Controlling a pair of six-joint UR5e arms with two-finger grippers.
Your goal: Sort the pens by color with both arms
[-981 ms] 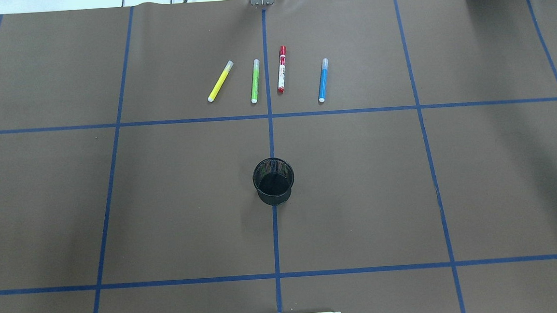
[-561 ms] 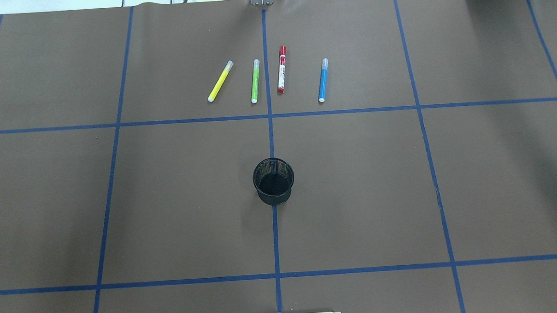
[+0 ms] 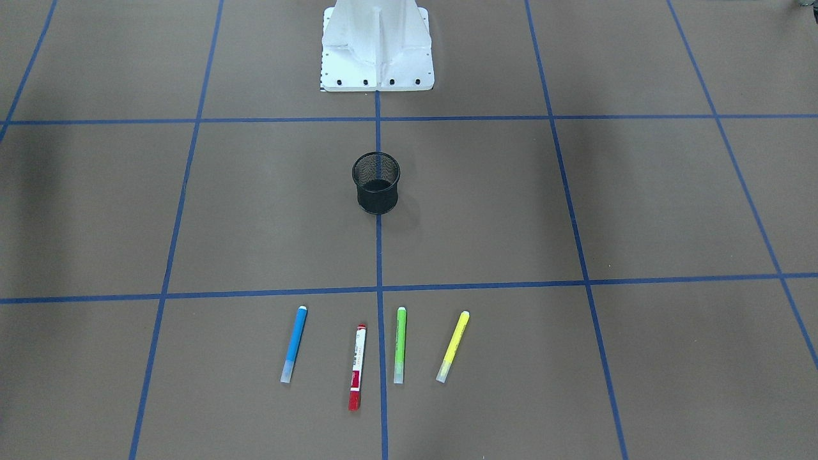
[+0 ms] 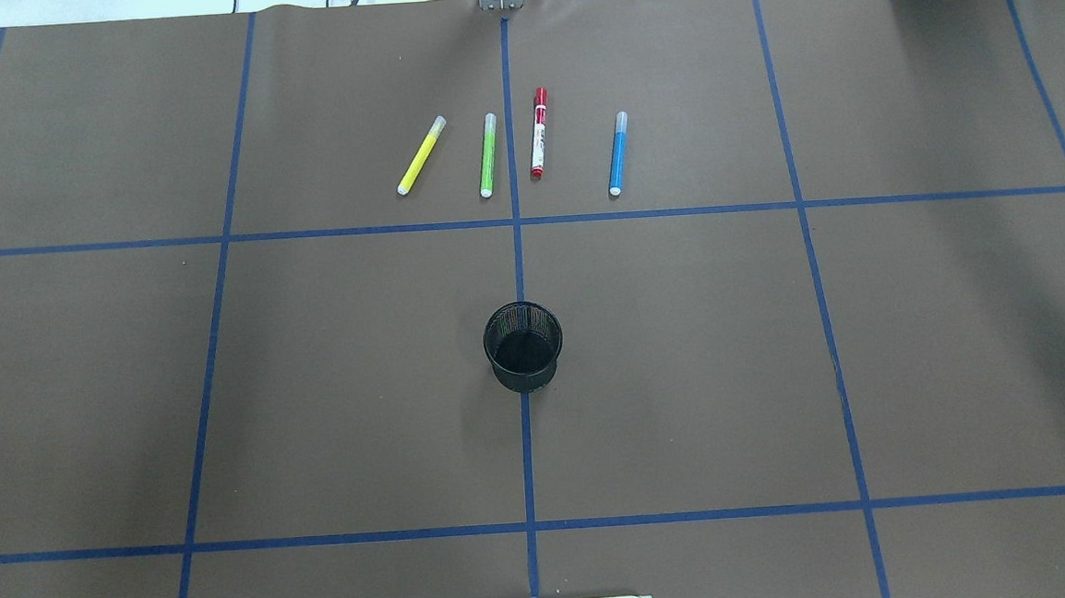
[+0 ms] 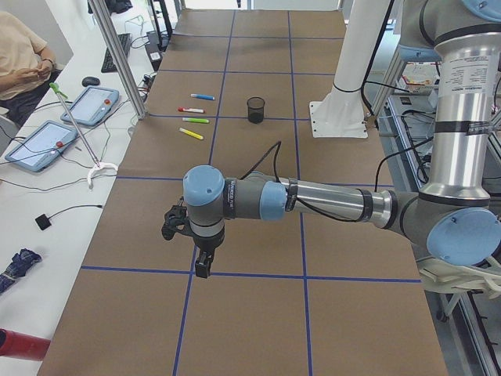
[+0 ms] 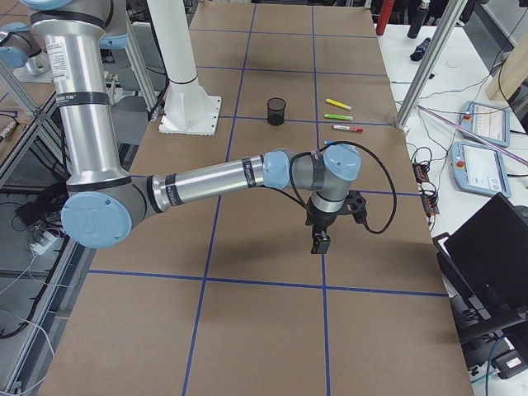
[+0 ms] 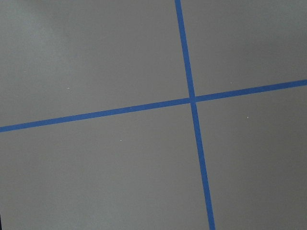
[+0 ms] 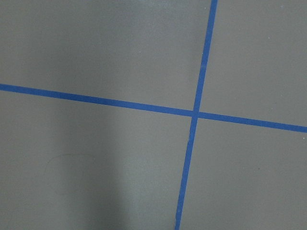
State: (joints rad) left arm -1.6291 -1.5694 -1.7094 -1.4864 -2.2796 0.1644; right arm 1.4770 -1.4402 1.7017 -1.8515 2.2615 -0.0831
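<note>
Four pens lie in a row at the far side of the table in the overhead view: a yellow pen, a green pen, a white pen with red ends and a blue pen. They also show in the front-facing view, with the blue pen leftmost and the yellow pen rightmost. My left gripper hangs over the table's left end, far from the pens. My right gripper hangs over the right end. I cannot tell whether either is open or shut. Both wrist views show only brown paper and blue tape.
A black mesh cup stands upright at the table's middle on the centre tape line. The white pedestal base is on the robot's side. An operator sits beyond the far edge, with tablets and a laptop.
</note>
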